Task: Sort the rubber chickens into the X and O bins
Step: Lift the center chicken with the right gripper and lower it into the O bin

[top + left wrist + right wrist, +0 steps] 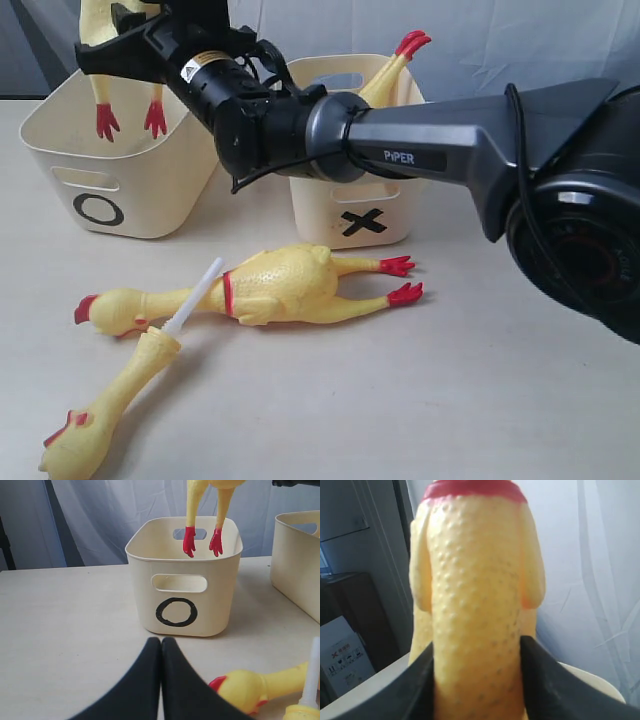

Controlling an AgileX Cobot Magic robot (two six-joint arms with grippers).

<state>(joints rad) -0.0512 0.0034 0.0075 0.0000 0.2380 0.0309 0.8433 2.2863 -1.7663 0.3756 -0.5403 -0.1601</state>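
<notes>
My right gripper [112, 45] reaches across to the left and is shut on a yellow rubber chicken [476, 585] around its body. That chicken's legs and red feet [108, 120] hang over the O bin [150, 200], as the left wrist view also shows for the feet [189, 541] and the bin [220, 600]. A second chicken [392, 70] lies in the X bin [318, 215] with a red foot sticking out. A third chicken [275, 285] lies flat on the table. A fourth chicken [110, 400], with a white tube [197, 292] at its end, lies beside it. My left gripper [160, 641] is shut and holds nothing, well above the table before the O bin.
The right arm's dark housing [570, 210] fills the right side of the exterior view. A pale curtain [100, 515] hangs behind the table. The lying chicken's head [245, 687] and the white tube [312, 672] are well below my left gripper.
</notes>
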